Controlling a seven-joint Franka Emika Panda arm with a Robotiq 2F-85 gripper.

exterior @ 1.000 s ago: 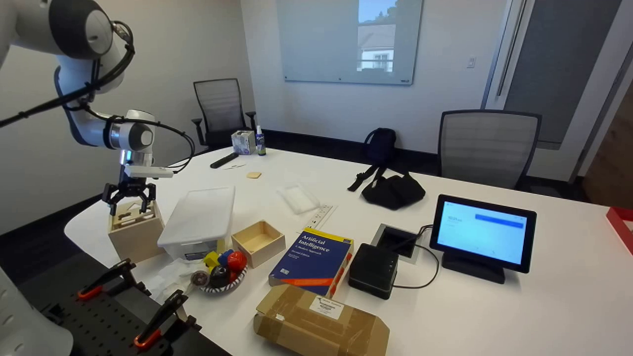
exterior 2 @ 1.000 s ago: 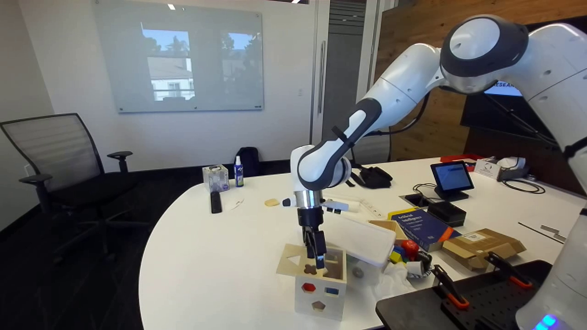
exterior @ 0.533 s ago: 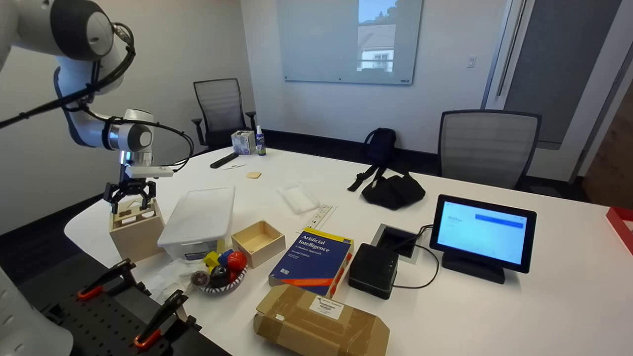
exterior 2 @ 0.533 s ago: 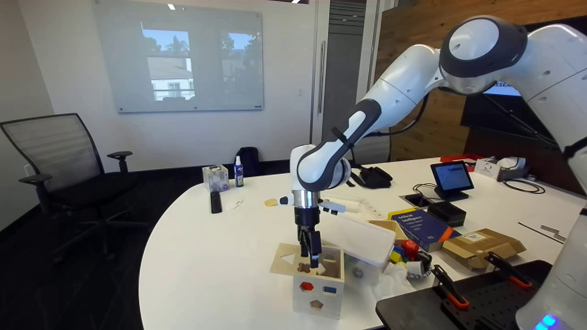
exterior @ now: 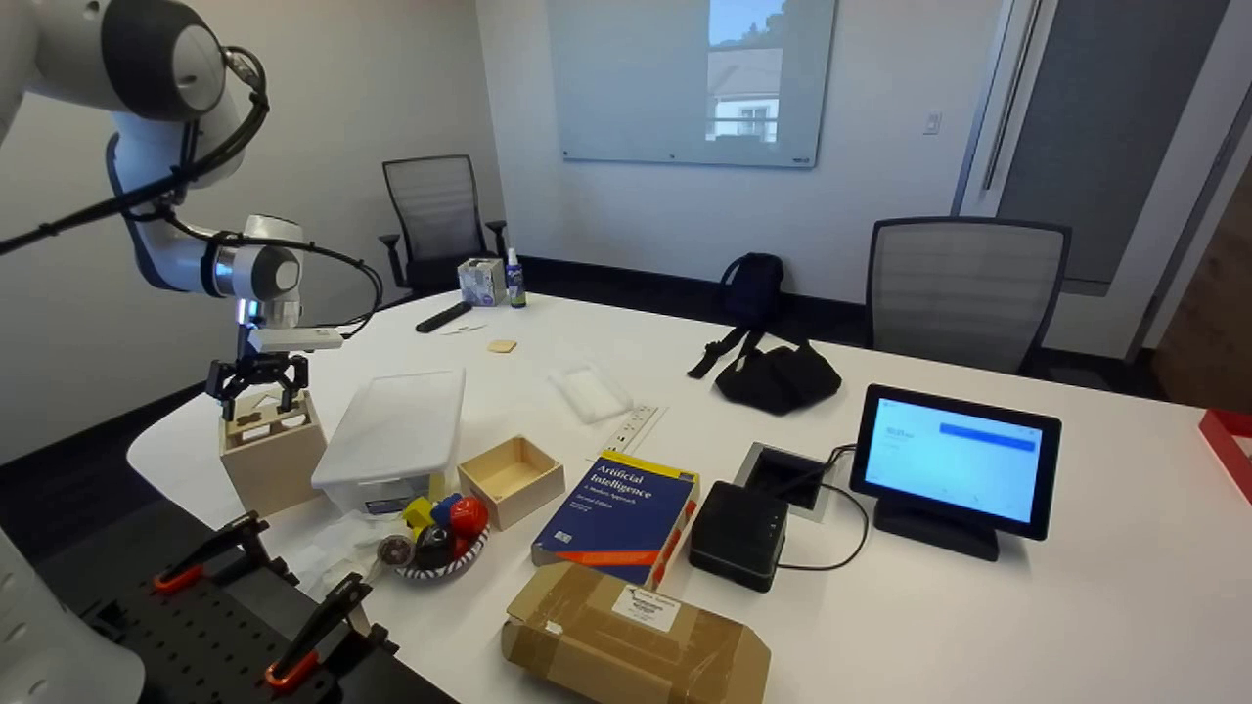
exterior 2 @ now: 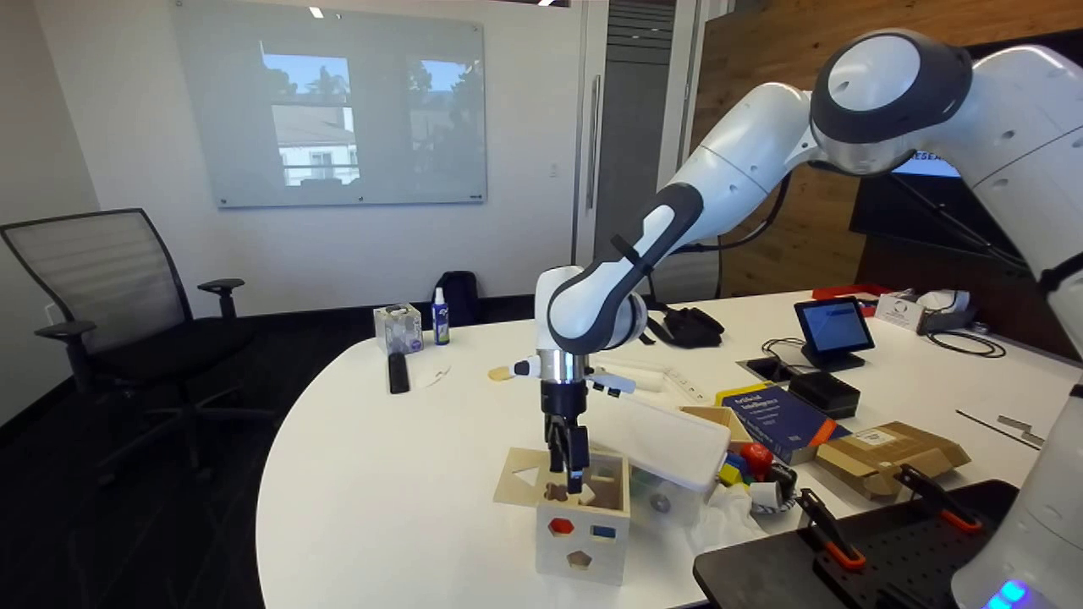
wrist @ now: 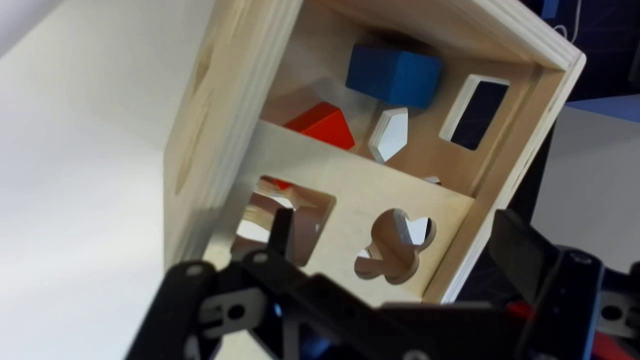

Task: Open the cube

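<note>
The light wooden cube [exterior: 279, 474] stands on the table and has shaped holes in its sides; it also shows in an exterior view [exterior 2: 580, 541]. Its flat lid [exterior 2: 514, 484], with cut-out shapes, is partly slid out and overhangs one side. In the wrist view the lid [wrist: 345, 220] covers part of the top. A blue block [wrist: 392, 75] and a red block [wrist: 325, 125] lie inside. My gripper [exterior: 257, 406] is open above the lid, also in the wrist view [wrist: 394, 220]. One finger overlaps the lid's square hole; the other is beyond the cube's wall. Contact is unclear.
A white translucent container [exterior: 401, 430] stands right beside the cube. A small open wooden box [exterior: 514, 484], a bowl [exterior: 445, 567] of coloured objects, a blue book [exterior: 621, 513] and a cardboard box [exterior: 636, 636] lie further along. Clamps [exterior: 210, 557] sit at the robot's base.
My gripper has moved slightly, away from the robot base, and the lid has slid a little further out, widening the opening. The cube has shifted slightly in the same direction.
</note>
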